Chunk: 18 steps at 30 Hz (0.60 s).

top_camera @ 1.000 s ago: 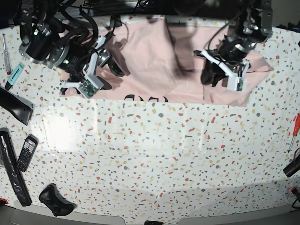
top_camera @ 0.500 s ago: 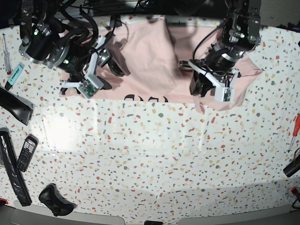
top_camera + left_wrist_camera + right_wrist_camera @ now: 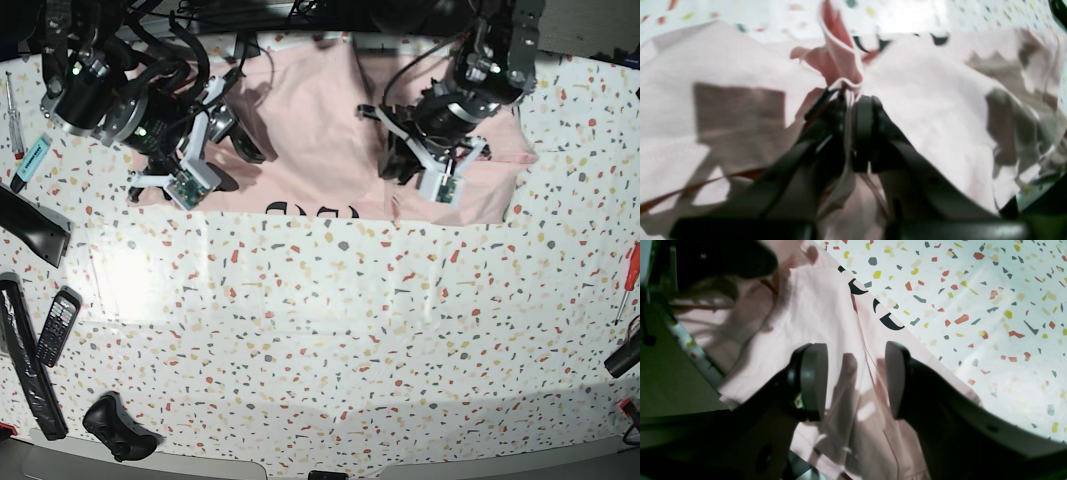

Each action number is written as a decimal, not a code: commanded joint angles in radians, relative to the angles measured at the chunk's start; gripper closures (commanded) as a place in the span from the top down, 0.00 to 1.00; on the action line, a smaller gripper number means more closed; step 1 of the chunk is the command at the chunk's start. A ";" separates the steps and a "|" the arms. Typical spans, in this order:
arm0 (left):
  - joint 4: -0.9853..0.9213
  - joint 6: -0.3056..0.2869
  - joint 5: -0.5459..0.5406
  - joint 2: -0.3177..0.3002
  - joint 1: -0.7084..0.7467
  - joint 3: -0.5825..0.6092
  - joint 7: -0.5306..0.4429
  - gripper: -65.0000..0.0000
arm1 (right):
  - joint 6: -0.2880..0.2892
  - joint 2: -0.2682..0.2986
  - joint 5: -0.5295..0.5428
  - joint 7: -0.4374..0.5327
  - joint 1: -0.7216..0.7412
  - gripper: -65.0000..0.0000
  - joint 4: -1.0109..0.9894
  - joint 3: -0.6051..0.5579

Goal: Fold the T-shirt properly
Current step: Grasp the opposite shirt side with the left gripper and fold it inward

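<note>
**pinch on one side, open claw on the other**

the t-shirt (image 3: 310, 120) lies spread along the far edge of the speckled table (image 3: 330, 330), black lettering peeking out at its near hem. the left gripper (image 3: 850, 100) is clamped on a bunched fold of pink cloth that sticks up between its tips, with the rest of the shirt draped under and around the claw. over at the other end, the right gripper (image 3: 857, 380) hangs with its jaws wide apart above the shirt's edge, cloth showing in the gap, nothing pinched, lettering just ahead of it.
</note>
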 commanded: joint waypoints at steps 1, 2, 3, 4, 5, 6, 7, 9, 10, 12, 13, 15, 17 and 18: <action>0.019 -0.006 0.002 0.002 -0.005 0.008 -0.039 0.00 | 0.003 0.009 0.013 0.024 0.006 0.41 0.019 0.006; 0.019 -0.006 0.011 0.002 -0.005 0.016 -0.050 0.00 | 0.003 0.009 0.013 0.024 0.006 0.41 0.019 0.006; 0.019 -0.006 0.026 0.002 -0.006 0.021 -0.065 0.00 | 0.003 0.009 0.013 0.024 0.006 0.41 0.019 0.006; 0.019 -0.006 0.031 0.002 -0.007 0.021 -0.084 0.08 | 0.003 0.009 0.013 0.024 0.006 0.41 0.019 0.006; 0.019 -0.006 0.037 0.002 -0.008 0.021 -0.100 0.22 | 0.003 0.009 0.013 0.024 0.006 0.41 0.019 0.006; 0.019 -0.007 0.036 0.002 -0.011 0.021 -0.116 0.34 | 0.003 0.009 0.013 0.024 0.006 0.41 0.019 0.006; 0.019 -0.019 0.036 0.002 -0.018 0.021 -0.120 0.41 | 0.003 0.009 0.013 0.024 0.006 0.41 0.019 0.006; 0.023 -0.081 0.035 0.002 -0.032 0.021 -0.119 0.43 | 0.003 0.009 0.012 0.024 0.006 0.41 0.019 0.006; 0.031 -0.103 0.034 0.002 -0.038 0.021 -0.111 0.43 | 0.003 0.009 0.012 0.024 0.006 0.41 0.019 0.006; 0.073 -0.117 0.033 0.002 -0.038 0.019 -0.091 0.43 | 0.003 0.009 0.008 0.024 0.008 0.41 0.019 0.010; 0.103 -0.117 0.035 0.001 -0.036 0.019 -0.070 0.43 | 0.003 0.009 0.005 0.023 0.009 0.41 0.019 0.017; 0.170 -0.116 0.053 -0.007 -0.032 0.018 -0.024 0.43 | 0.003 0.009 -0.008 0.023 0.011 0.41 0.019 0.048; 0.219 -0.116 0.082 -0.022 -0.023 0.018 0.012 0.43 | 0.003 0.009 -0.043 0.020 0.018 0.41 0.019 0.103; 0.229 -0.116 0.091 -0.032 -0.011 0.018 0.008 0.43 | 0.003 0.009 -0.061 0.012 0.023 0.41 0.019 0.141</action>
